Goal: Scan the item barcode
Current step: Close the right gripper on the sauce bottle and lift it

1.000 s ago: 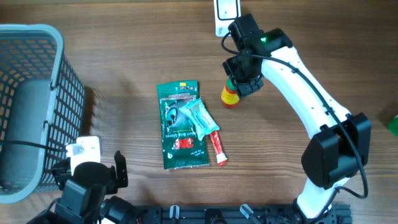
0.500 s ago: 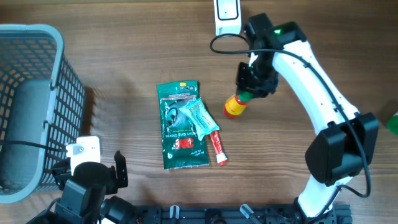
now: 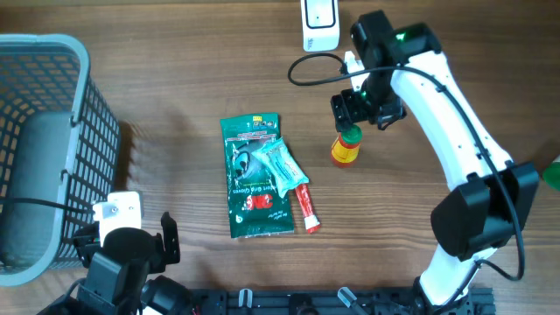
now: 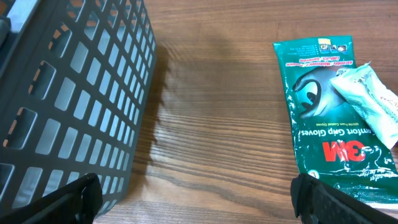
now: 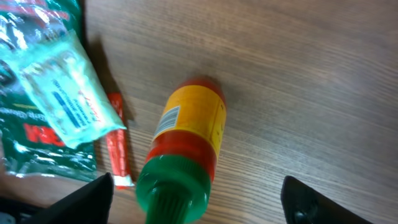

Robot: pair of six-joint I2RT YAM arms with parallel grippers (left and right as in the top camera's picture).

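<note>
A small bottle (image 3: 345, 151) with a yellow and red label and a green cap stands on the wooden table, right of the middle. In the right wrist view, the bottle (image 5: 189, 134) rises toward the camera and shows a barcode (image 5: 166, 119) on its label. My right gripper (image 3: 366, 107) (image 5: 199, 202) hangs open just over the cap, with its fingers wide on either side and touching nothing. The white scanner (image 3: 318, 21) lies at the table's far edge. My left gripper (image 3: 144, 249) (image 4: 199, 199) is open and empty at the near left.
A green 3M gloves packet (image 3: 255, 175) (image 4: 329, 106) lies mid-table with a pale wipes sachet (image 3: 282, 166) on top and a red tube (image 3: 305, 206) beside it. A grey mesh basket (image 3: 52, 131) (image 4: 68, 93) stands at the left. A black cable (image 3: 315, 66) loops near the scanner.
The right gripper carried the bottle to the right, away from the scanner, then opened. The bottle now stands free. The left arm has not moved.
</note>
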